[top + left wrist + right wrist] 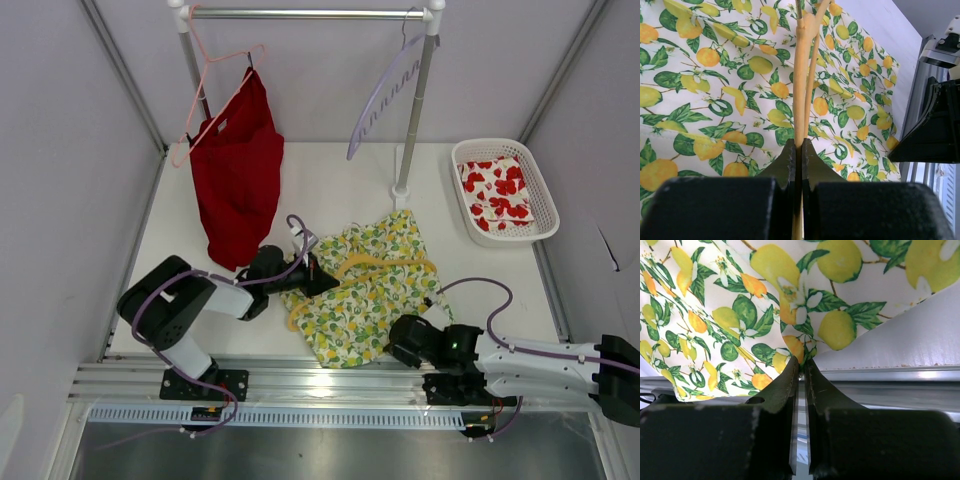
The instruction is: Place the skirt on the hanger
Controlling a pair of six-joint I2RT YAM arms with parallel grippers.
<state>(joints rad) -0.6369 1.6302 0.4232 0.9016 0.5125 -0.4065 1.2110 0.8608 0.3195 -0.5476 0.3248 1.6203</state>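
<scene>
The lemon-print skirt (368, 290) lies rumpled on the table in front of the arms. The yellow hanger (385, 266) lies on and partly inside it; its bar shows across the cloth. My left gripper (318, 278) is at the skirt's left edge, shut on the hanger (801, 100), whose thin bars run up from between the jaws. My right gripper (395, 347) is at the skirt's near right corner, shut on a pinch of the skirt's hem (802, 354). The skirt fills most of the left wrist view (715, 90).
A clothes rail (310, 14) stands at the back with a red garment (238, 175) on a pink hanger and a lavender hanger (385, 95). A white basket (503, 190) with flowered cloth sits at the back right. The table's metal front rail (900, 375) is close to my right gripper.
</scene>
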